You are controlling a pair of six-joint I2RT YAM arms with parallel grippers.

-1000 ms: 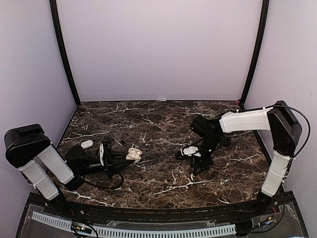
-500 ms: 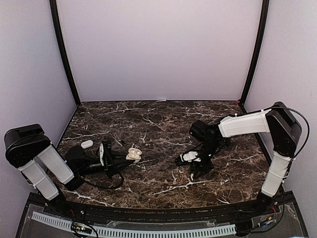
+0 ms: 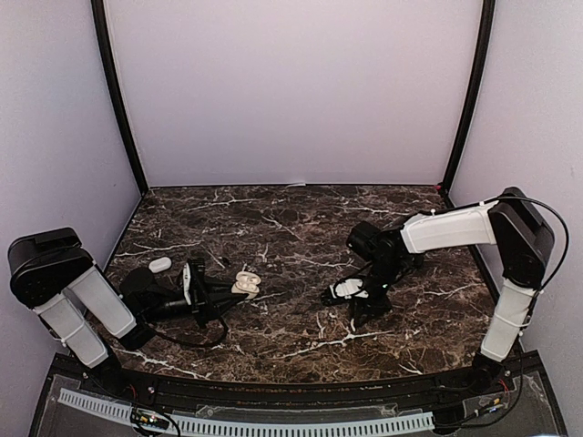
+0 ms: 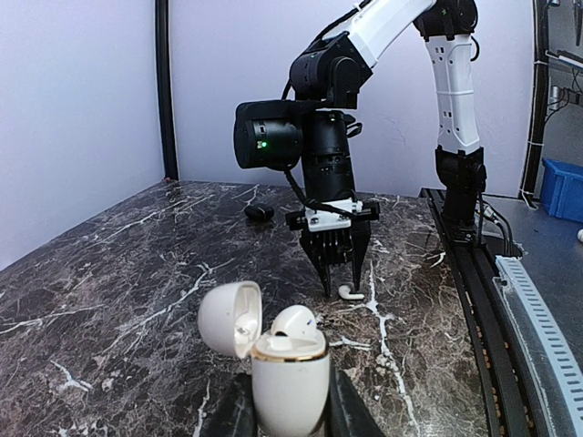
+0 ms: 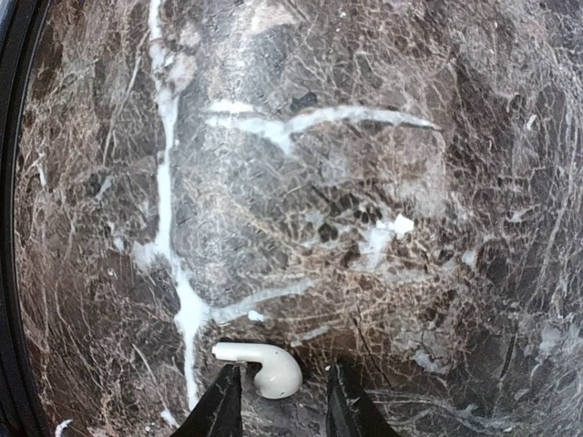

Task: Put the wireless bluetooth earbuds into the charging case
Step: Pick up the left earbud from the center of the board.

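My left gripper (image 4: 290, 417) is shut on the white charging case (image 4: 290, 382), holding it upright well above the table. Its lid (image 4: 230, 317) is swung open and one earbud (image 4: 294, 323) sits in the case's top. The case (image 3: 244, 285) lies left of centre in the top view. A second earbud (image 5: 269, 366) lies flat on the marble, stem pointing to the table's near edge. My right gripper (image 5: 282, 402) points down over it and is open, with one finger (image 5: 223, 405) at the stem and the other finger (image 5: 344, 405) standing clear of the head. The same earbud (image 4: 350, 292) shows under the right gripper (image 4: 342, 288).
A small white oval object (image 3: 160, 265) lies on the table behind the left arm. A small dark object (image 4: 259, 212) sits further back on the marble. A black rail (image 4: 465, 264) runs along the table's near edge, with a blue bin (image 4: 565, 187) beyond it.
The right gripper has come down and slightly left towards the table, and its jaws have narrowed around the loose earbud. The left gripper and case have not moved.
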